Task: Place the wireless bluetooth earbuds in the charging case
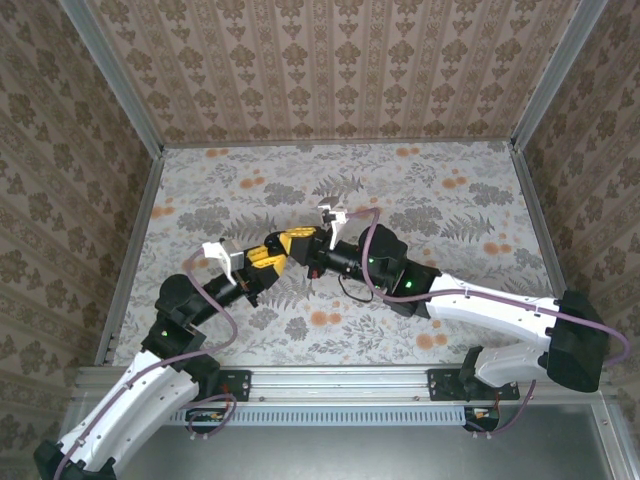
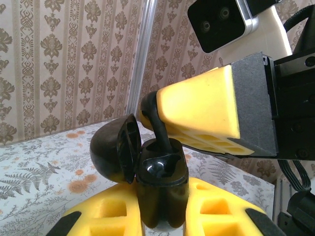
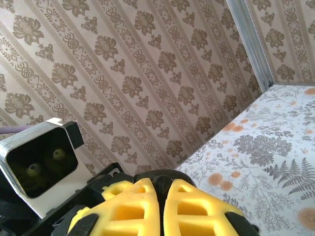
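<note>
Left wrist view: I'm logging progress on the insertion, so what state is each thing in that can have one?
charging case: open, upright, clamped from both sides.
earbud: lower end inside the charging case, upper end pinched, apparently not yet fully seated.
left gripper: shut on the charging case.
right gripper: shut on the earbud.

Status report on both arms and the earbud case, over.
Copy: left gripper shut on black charging case, lid open; right gripper shut on black earbud, its end down in the case; nothing in the way.
</note>
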Robot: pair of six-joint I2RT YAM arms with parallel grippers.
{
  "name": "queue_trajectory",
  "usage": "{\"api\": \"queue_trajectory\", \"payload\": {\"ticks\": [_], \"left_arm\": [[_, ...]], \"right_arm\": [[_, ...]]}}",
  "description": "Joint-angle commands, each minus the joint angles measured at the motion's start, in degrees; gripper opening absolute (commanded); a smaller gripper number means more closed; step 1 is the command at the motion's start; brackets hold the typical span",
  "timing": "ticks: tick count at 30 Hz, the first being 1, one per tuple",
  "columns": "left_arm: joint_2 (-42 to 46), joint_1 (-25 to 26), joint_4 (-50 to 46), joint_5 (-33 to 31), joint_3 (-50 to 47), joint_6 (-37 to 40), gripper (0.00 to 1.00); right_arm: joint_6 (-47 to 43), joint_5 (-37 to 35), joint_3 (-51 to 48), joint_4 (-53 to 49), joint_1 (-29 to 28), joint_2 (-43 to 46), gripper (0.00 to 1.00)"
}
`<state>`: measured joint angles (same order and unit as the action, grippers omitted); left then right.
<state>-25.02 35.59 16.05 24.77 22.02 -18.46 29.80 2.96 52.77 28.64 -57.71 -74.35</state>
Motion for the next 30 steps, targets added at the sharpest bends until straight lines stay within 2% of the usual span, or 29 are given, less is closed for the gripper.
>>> {"api": "queue_trajectory", "payload": {"ticks": [1, 16, 24, 30], "left_arm": [[0.73, 0.18, 2.76, -1.64, 0.48, -0.93, 0.0], [2.15, 0.18, 1.79, -6.0, 0.57, -1.04, 0.0], [2.12, 0.18, 1.54, -7.45, 1.01, -1.56, 0.0], [2.4, 0.18, 1.86, -8.08, 1.09, -1.73, 0.0]], "right_arm": [[0.59, -1.47, -1.61, 2.76, -0.73, -0.45, 0.07], [3.57, -4.72, -5.03, 4.35, -3.35, -0.22, 0.07], [1.34, -6.43, -4.57, 2.98, -5.17, -0.83, 0.07], [3.86, -11.13, -5.92, 2.44, -5.51, -0.14, 0.06]]}}
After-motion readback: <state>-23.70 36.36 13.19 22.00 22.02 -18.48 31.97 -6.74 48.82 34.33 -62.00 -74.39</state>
